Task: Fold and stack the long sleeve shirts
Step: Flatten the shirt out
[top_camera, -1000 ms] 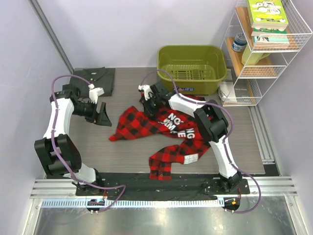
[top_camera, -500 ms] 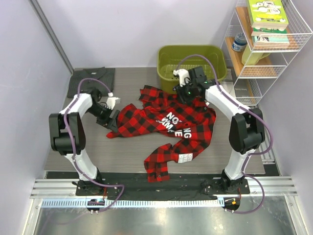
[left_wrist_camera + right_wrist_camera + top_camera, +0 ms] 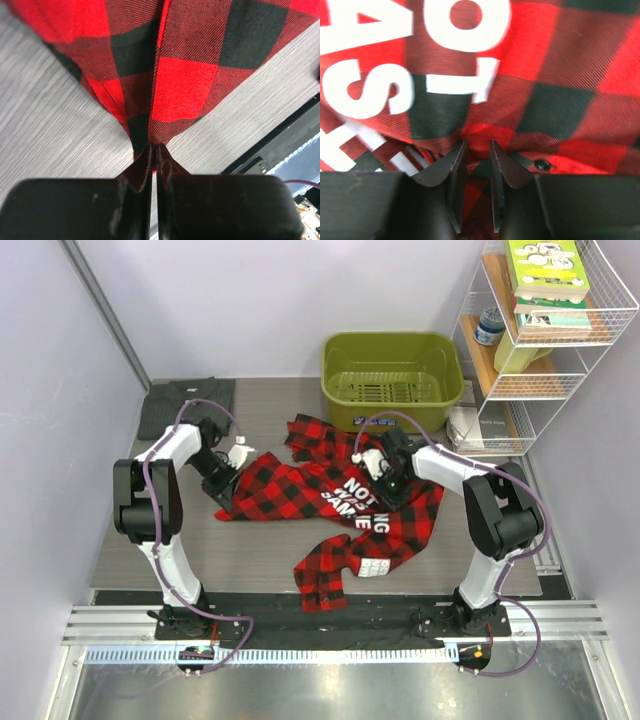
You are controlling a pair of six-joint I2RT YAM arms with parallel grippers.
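The red-and-black plaid shirt [image 3: 300,490] lies crumpled mid-table, white lettering facing up. In the top view my left gripper [image 3: 224,486] sits at the shirt's left corner. The left wrist view shows that gripper [image 3: 154,148] shut, a point of plaid fabric [image 3: 180,85] pinched at its tips just above the table. My right gripper [image 3: 386,487] presses into the shirt beside the lettering. Its jaws [image 3: 477,146] stand narrow, astride a raised fold of plaid [image 3: 485,135]. The dark grey shirt [image 3: 186,405] lies folded at the back left, away from both grippers.
A green plastic basin [image 3: 392,380] stands at the back centre. A white wire rack [image 3: 545,340] with books fills the back right, with a booklet [image 3: 466,426] at its foot. A black strip [image 3: 330,618] runs along the near edge.
My left gripper has shut on the plaid shirt's left corner. The right gripper has come from beside the basin down onto the shirt by the lettering with a fold between its jaws.
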